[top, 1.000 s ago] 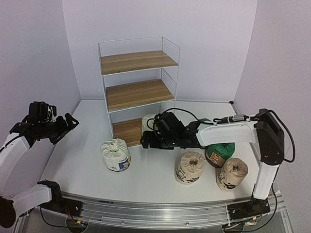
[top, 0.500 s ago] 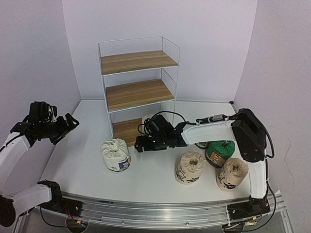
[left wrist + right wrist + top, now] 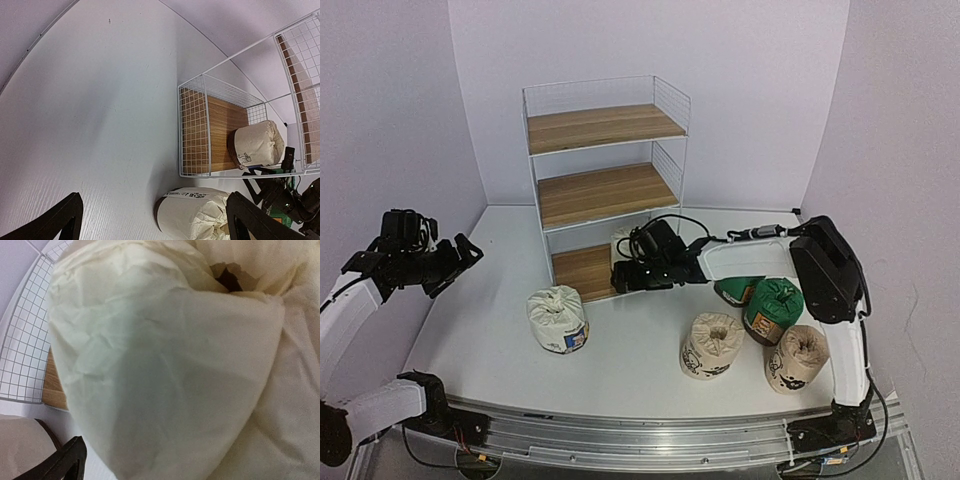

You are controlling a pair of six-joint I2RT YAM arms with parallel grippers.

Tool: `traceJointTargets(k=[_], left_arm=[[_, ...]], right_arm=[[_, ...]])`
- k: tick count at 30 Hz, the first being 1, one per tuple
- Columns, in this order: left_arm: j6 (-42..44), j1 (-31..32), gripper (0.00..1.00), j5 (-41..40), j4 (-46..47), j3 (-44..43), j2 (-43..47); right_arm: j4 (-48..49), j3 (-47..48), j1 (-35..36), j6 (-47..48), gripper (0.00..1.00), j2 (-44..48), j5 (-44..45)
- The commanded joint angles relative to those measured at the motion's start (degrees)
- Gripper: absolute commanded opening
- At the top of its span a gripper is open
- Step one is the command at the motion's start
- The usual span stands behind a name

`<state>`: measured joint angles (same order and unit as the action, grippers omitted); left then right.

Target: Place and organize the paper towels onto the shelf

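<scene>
- Step in hand, as judged: seating the first roll on the lowest tier of the shelf (image 3: 605,195). The pale roll (image 3: 252,145) stands upright on the bottom board (image 3: 582,270), toward its right end and close to the open front.
- Right end effector (image 3: 623,268): at the mouth of that tier, spread wide to either side of the pale roll, which fills its wrist view. Whether the fingers press the roll or merely flank it cannot be told.
- Left end effector (image 3: 458,265): spread, holding nothing, raised over the left of the desk (image 3: 630,375), well apart from the shelf.
- Doing it well: slide the roll farther in and against the right mesh side (image 3: 665,165), leaving the bare left part of the board for a neighbour. Let go only once the base sits flat.
- Edges: the front wire (image 3: 215,174), the right post and the middle board overhead bound the opening. The withdrawal should run low and straight toward the near side. The cable (image 3: 670,220) looped over the wrist lies near the post and could snag.
- Open room: bare desk lies in front of the shelf, between the white roll (image 3: 558,318) on the left and four on the right: the left beige roll (image 3: 710,345), the right beige roll (image 3: 797,357), the upright green roll (image 3: 772,310) and the lying green roll. The lying green roll (image 3: 733,291) sits just beside the right forearm, so a rightward swing risks knocking it.
</scene>
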<state>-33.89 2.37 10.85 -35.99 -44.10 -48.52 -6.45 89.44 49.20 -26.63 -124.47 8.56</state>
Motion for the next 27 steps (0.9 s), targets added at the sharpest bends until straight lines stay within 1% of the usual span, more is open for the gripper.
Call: traceJointTargets(k=[1,5,8,11,14,16,18,21,23,27], left_arm=[[1.0,0.2,1.00,0.1,1.2,0.1,-0.2],[0.7,0.2,1.00,0.1,0.8,0.0,-0.2],[0.0,0.2,1.00,1.4,-0.5,-0.5,-0.7],[-1.3,0.2,1.00,4.6,-1.4,-0.4,-1.3],[-2.5,0.4,1.00,8.7,0.1,0.1,-3.4],[-3.0,1.4,1.00,13.1,1.9,0.1,-5.2],[-4.2,5.0,0.99,15.1,4.1,0.7,-6.7],[-6.8,11.3,0.99,12.6,5.6,1.6,-8.0],[-9.0,16.1,0.97,11.0,6.5,2.2,-9.3],[-12.3,23.7,0.91,6.0,7.1,1.9,-13.5]], right_arm=[[1.9,3.2,-0.8,2.6,0.94,-2.1,-0.4],[2.0,2.8,-0.8,2.4,0.94,-1.2,0.2],[1.9,0.6,-0.8,1.5,0.94,1.8,-0.6],[1.5,-5.1,-0.8,-2.3,0.94,6.6,-2.0],[0.6,-12.8,-0.6,-6.5,0.94,12.4,-3.0],[-0.2,-16.2,0.1,-7.0,0.94,15.9,-4.0],[-2.3,-18.5,1.5,-6.6,0.94,18.3,-3.1],[-5.2,-20.2,3.2,-7.1,0.94,20.7,-1.3],[-5.4,-21.7,3.6,-8.2,0.94,22.2,-1.0],[-5.4,-23.6,3.9,-9.2,0.94,23.6,0.0]])
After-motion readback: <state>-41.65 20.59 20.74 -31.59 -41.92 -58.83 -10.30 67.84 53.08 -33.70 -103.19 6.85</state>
